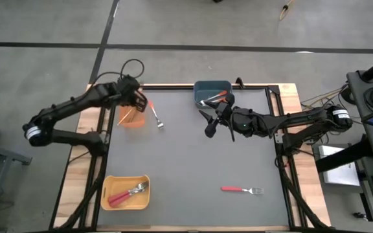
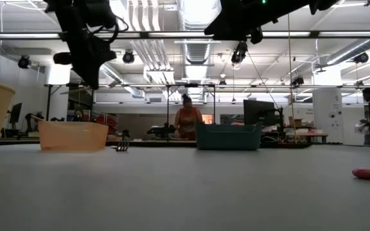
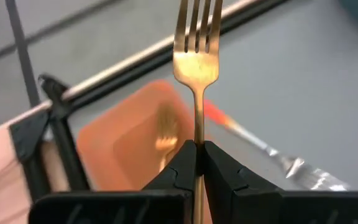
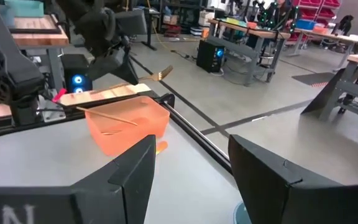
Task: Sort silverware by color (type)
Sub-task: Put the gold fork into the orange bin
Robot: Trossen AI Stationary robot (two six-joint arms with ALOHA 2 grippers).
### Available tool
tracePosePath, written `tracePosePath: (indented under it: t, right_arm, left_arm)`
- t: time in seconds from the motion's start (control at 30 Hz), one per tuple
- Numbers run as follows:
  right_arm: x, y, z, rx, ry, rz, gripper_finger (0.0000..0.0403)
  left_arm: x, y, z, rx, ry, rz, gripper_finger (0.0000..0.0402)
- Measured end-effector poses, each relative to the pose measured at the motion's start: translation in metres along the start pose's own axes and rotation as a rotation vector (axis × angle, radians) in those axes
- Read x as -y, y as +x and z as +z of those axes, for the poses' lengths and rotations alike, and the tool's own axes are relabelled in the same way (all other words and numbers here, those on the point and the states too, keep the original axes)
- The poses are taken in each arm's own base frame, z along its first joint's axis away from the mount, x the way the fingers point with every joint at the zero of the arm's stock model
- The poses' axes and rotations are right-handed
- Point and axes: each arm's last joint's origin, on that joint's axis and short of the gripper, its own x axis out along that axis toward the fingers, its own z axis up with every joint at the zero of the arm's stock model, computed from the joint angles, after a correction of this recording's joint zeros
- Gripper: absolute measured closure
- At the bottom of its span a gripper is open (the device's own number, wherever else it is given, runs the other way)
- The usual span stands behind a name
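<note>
Above the orange bin (image 1: 132, 117) at the worktop's far left, the left gripper (image 3: 199, 163) pinches a gold fork (image 3: 197, 56) roughly level; the right gripper (image 1: 211, 120) hangs released; let go off-centre, that fork could clip the rim and skid out.
</note>
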Motion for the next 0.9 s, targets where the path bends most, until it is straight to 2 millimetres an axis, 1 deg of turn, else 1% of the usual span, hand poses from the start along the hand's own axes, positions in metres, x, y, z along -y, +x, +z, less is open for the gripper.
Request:
tracePosePath:
  t: [0.17, 0.27, 0.4, 0.57, 0.73, 0.9]
  right_arm:
    - [0.001, 0.001, -0.001, -0.011, -0.006, -0.004, 0.0209]
    - [0.001, 0.000, -0.002, -0.018, -0.009, -0.004, 0.0209]
    - [0.001, 0.000, -0.002, -0.018, -0.009, -0.004, 0.0209]
    - [0.001, 0.000, -0.002, -0.021, -0.017, -0.004, 0.0209]
    - [0.001, 0.000, -0.002, -0.021, -0.018, -0.004, 0.0209]
    - [0.001, 0.000, -0.002, -0.022, -0.020, -0.004, 0.0209]
  left_arm:
    - [-0.018, 0.012, 0.002, -0.152, 0.004, 0.033, 0.0402]
    - [-0.024, 0.018, -0.001, -0.243, -0.002, 0.025, 0.0401]
    - [-0.024, 0.025, -0.005, -0.319, 0.009, 0.041, 0.0401]
    - [-0.023, 0.030, -0.008, -0.364, 0.025, 0.045, 0.0401]
    - [-0.022, 0.033, -0.010, -0.412, 0.105, 0.038, 0.0401]
    - [-0.020, 0.041, -0.012, -0.472, 0.175, 0.025, 0.0401]
